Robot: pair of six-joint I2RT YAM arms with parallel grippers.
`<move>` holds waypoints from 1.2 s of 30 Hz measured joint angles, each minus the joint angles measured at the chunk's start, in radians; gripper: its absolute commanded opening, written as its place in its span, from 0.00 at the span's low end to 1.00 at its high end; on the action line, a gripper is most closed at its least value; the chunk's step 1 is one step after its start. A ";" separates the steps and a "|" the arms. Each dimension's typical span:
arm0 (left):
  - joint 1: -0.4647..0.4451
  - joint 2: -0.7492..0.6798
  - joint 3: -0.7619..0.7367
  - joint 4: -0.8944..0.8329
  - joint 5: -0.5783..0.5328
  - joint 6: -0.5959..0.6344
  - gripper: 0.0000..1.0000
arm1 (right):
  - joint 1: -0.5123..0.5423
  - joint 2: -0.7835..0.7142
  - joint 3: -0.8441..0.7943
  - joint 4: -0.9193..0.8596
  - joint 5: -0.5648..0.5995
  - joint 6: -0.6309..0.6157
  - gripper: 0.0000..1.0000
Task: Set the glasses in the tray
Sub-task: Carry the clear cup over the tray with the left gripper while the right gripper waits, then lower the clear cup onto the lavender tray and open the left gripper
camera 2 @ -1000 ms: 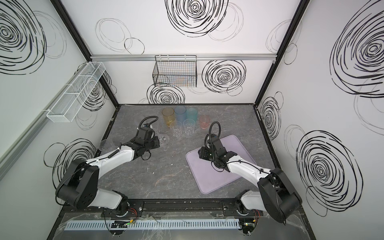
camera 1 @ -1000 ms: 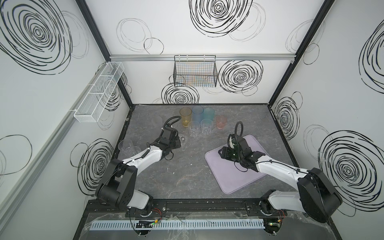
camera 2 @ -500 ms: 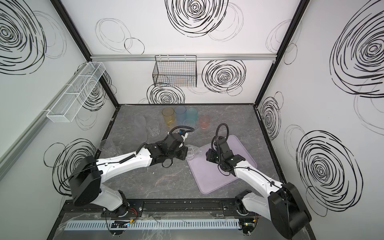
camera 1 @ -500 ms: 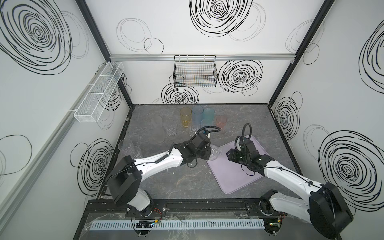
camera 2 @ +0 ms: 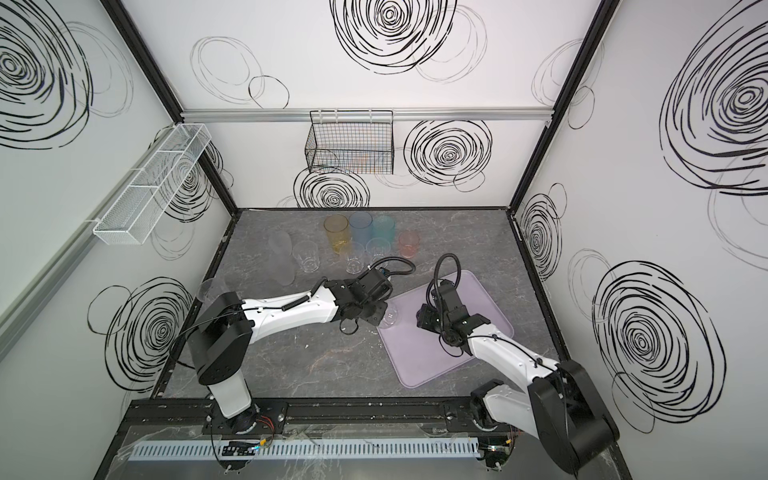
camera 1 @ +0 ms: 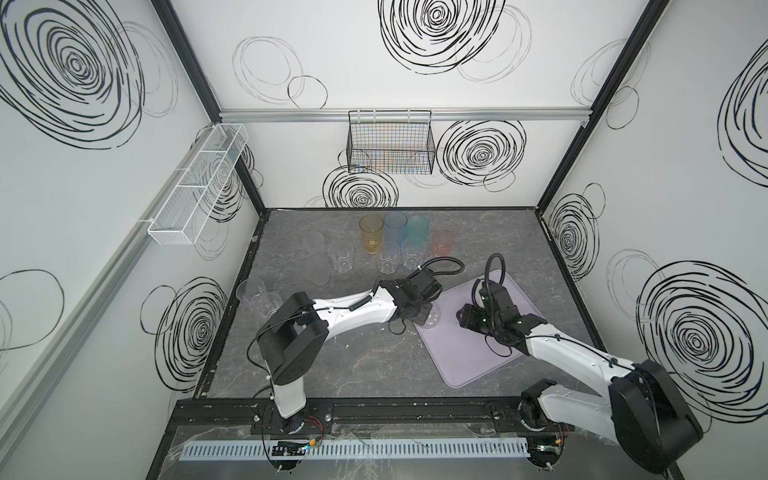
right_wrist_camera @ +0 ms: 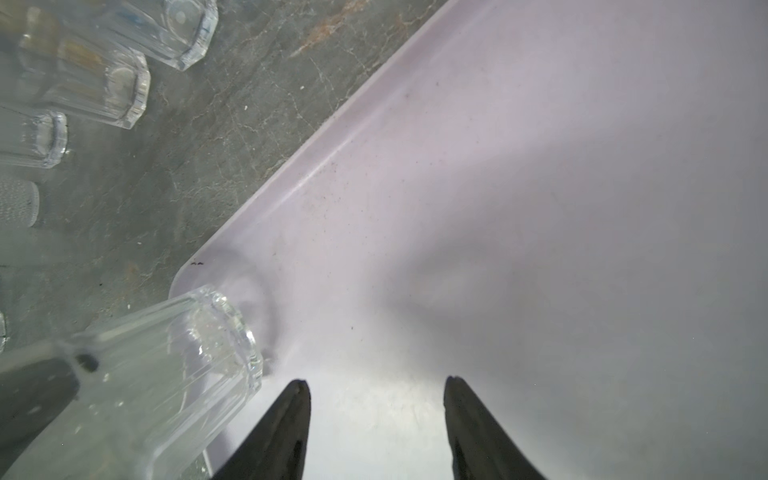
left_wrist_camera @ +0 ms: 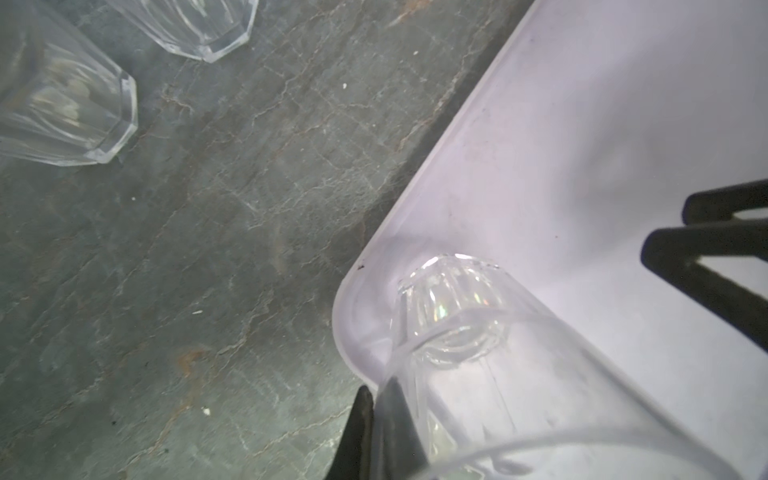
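Presently the left fingers [left_wrist_camera: 360,428] are pinching the wall of one clear glass [left_wrist_camera: 478,353] near its mouth, drawn narrow, one finger inside and one outside by the look of it. The glass is hanging tilted, base lowest, over the left corner of the tray [camera 1: 469,353]; I cannot tell whether the base is touching the tray floor. The right fingers [right_wrist_camera: 286,428] are standing partly apart, holding nothing, hovering over the tray just beside that glass. The other glasses are waiting on the worktop [camera 1: 332,365], with the amber glass [camera 1: 371,232] and pink glass [camera 1: 441,243] in the far row. Risks, as judged: the base is sitting so near the rounded rim that a release could be landing it half on the rim and toppling it outward. The one-wall pinch is letting the glass lean, so it may swing or slip. With the arms working this close, a bump is possible.
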 measured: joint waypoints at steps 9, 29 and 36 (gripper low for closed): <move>0.003 0.007 0.050 -0.029 0.013 0.016 0.21 | 0.000 0.223 0.138 0.093 -0.016 0.009 0.38; 0.111 -0.221 -0.110 0.076 0.071 0.017 0.47 | -0.003 0.592 0.394 0.270 -0.093 0.060 0.25; 0.237 -0.429 -0.321 0.234 0.111 -0.049 0.48 | -0.003 0.627 0.423 0.311 -0.086 0.101 0.29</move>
